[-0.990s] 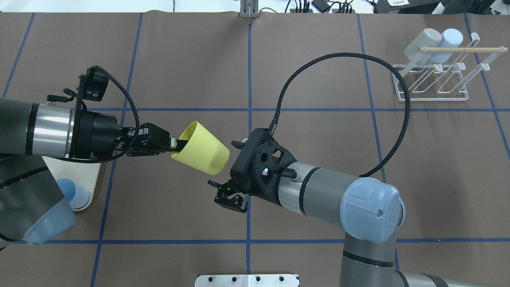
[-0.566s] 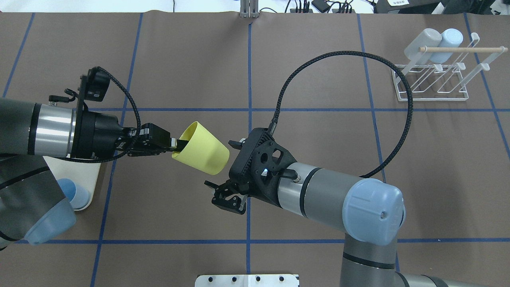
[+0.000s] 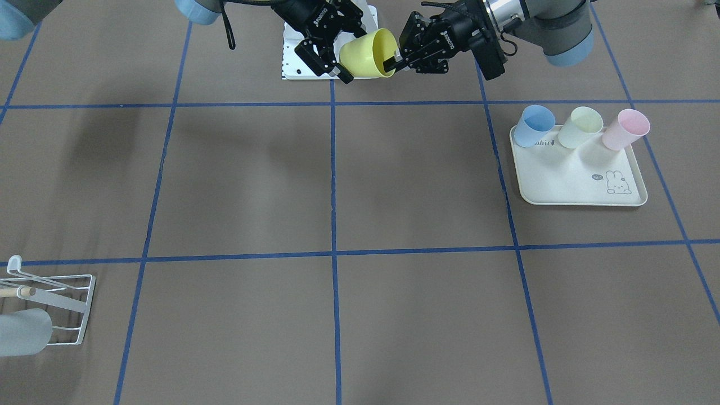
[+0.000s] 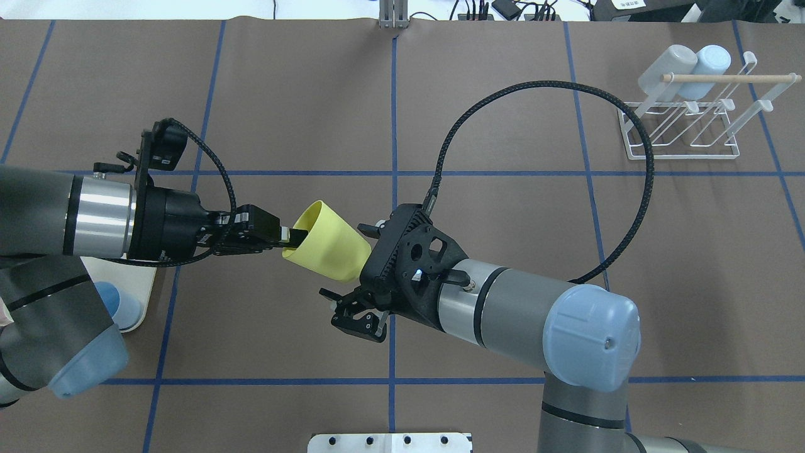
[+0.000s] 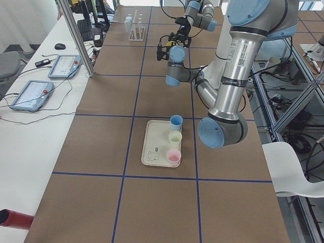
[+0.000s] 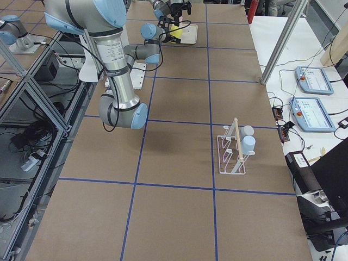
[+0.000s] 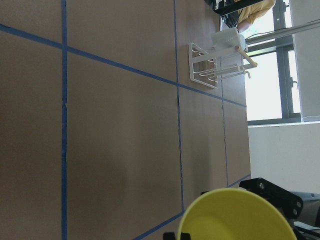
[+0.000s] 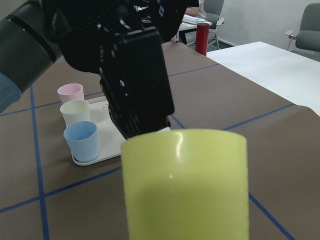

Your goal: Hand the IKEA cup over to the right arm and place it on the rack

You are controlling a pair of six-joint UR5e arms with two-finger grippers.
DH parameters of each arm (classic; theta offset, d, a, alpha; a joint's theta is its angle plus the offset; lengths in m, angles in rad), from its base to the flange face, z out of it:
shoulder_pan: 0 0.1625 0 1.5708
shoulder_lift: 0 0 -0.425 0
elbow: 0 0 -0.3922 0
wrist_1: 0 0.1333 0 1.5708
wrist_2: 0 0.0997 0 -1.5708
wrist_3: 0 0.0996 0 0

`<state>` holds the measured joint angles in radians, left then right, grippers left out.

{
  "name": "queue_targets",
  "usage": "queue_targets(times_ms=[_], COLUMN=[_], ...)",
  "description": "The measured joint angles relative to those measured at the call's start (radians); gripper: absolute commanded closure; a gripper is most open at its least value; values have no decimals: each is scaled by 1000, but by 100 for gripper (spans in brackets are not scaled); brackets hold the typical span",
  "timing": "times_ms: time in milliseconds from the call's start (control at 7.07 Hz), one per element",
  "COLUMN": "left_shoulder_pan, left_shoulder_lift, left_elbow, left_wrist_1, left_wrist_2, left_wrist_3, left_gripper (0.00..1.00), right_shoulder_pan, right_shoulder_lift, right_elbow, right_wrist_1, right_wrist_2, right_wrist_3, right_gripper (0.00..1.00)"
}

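The left arm [image 4: 100, 217] lies nearly level, and its left gripper [image 4: 290, 236] is pinched on the rim of the yellow cup [image 4: 327, 248], one finger inside. The right arm [image 4: 522, 311] angles in opposite. The right gripper [image 4: 349, 272] is spread wide, with its fingers flanking the cup's base, though whether they touch it is unclear.
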<state>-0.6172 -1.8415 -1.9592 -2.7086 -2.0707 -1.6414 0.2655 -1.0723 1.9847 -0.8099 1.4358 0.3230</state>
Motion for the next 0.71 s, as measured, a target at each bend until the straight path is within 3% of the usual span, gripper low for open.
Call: queue_targets(times_ms=[141, 283, 424, 566, 707], left_shoulder_pan=[1, 2, 2, 2, 2], left_shoulder_lift=[0, -1, -1, -1, 0], left_elbow=[0, 0, 0, 0, 0], left_wrist_1=[0, 0, -1, -2, -1], left_wrist_2=[1, 1, 1, 1, 0], left_wrist_3=[0, 0, 0, 0, 1], left_gripper=[100, 100, 94, 2, 0], right_shoulder_pan=[0, 0, 1, 1, 1], right_shoulder_lift=[0, -4, -10, -13, -14], right_elbow=[1, 5, 14, 21, 24], right_wrist_1=[0, 0, 0, 0, 0], right_wrist_2=[1, 3, 8, 9, 9], right_wrist_3=[0, 1, 2, 3, 5], right_gripper=[68, 87, 90, 90, 91])
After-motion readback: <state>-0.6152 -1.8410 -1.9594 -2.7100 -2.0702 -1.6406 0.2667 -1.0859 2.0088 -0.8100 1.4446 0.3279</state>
